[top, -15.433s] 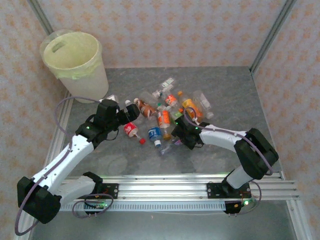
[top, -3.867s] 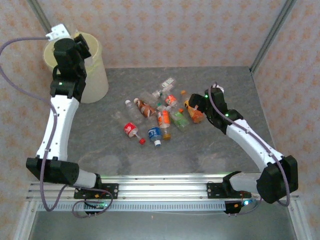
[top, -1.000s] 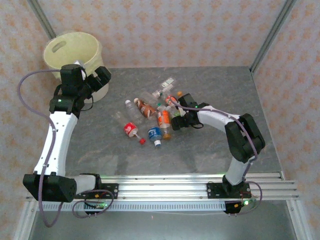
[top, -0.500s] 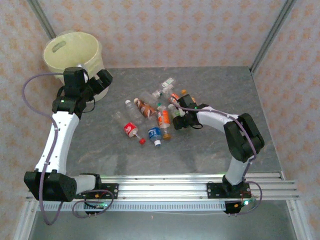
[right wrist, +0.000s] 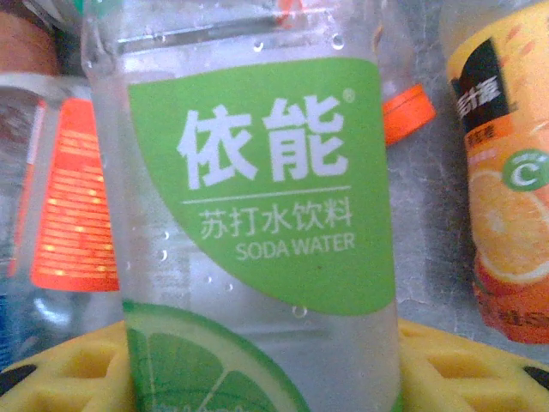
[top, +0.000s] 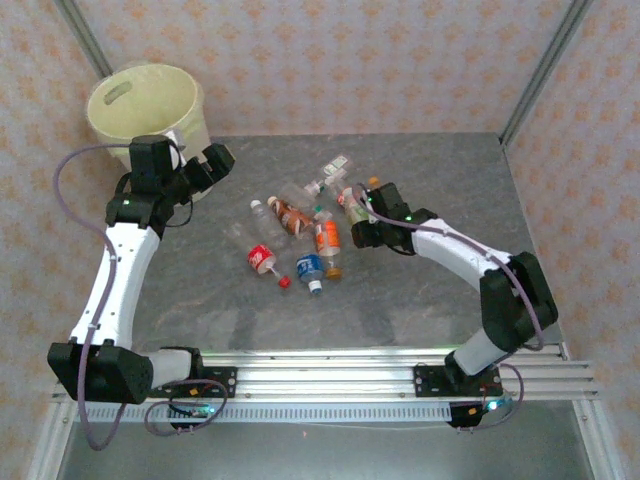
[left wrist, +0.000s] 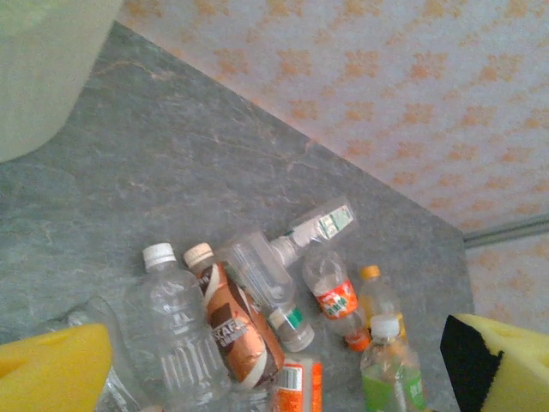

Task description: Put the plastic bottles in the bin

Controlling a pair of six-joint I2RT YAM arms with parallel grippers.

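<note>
The worktop [top: 420, 300] carries the bin [top: 197, 110] at its far left corner and the bottles [top: 300, 225] strewn about its middle. That leaves a long way between the two for whichever arm is loaded. The left hand [top: 208, 165] hangs wide and empty near the bin, between it and the heap. The right hand [top: 358, 225] sits at the heap's right side, closed on the green bottle [right wrist: 257, 215], whose body stands between the yellow pads [right wrist: 446, 369].

The biggest risk, as I judge it, is the carry. The bin stands hard by the left edge, and the right arm may not reach it cleanly. A swing across would pass over the heap and toward the left arm, so a knock between arms or a short drop onto the worktop is possible.

Next is the grip. The green bottle is smooth and round, with droplets on its wall, and the pads meet it at the lime-printed end of its label. It could twist or slip out on the lift, or buckle if the wall is thin.

Then the neighbours — an orange bottle [right wrist: 506, 215] lies just beside it on one side and a red-labelled bottle [right wrist: 73, 197] on the other. A careless lift could nudge either into a roll.

Smallest of all, a red-capped bottle nearer the near edge could be swept off by a low pass.
</note>
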